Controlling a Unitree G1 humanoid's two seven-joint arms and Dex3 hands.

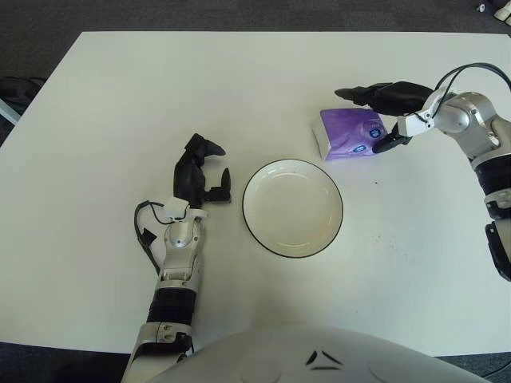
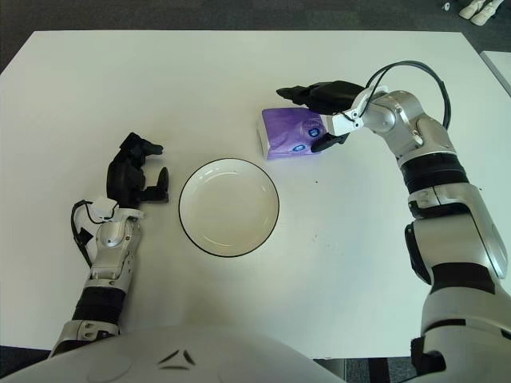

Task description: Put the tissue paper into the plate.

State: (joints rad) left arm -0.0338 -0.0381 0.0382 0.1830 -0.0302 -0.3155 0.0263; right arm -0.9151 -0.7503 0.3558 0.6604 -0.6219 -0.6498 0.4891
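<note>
A purple tissue pack (image 1: 345, 136) lies on the white table (image 1: 160, 96), just behind and to the right of the plate. The white plate with a dark rim (image 1: 246, 199) stands at the table's middle and is empty. My right hand (image 1: 358, 120) is at the pack's right end. Its fingers (image 1: 375, 94) reach over the far edge and its thumb (image 1: 387, 144) is at the near right corner. The hand is spread and not closed on the pack. My left hand (image 1: 204, 171) shows to the left of the plate and holds nothing.
The table's far edge runs along the top of both views, with dark floor beyond. A black cable (image 1: 148, 231) loops beside my left wrist.
</note>
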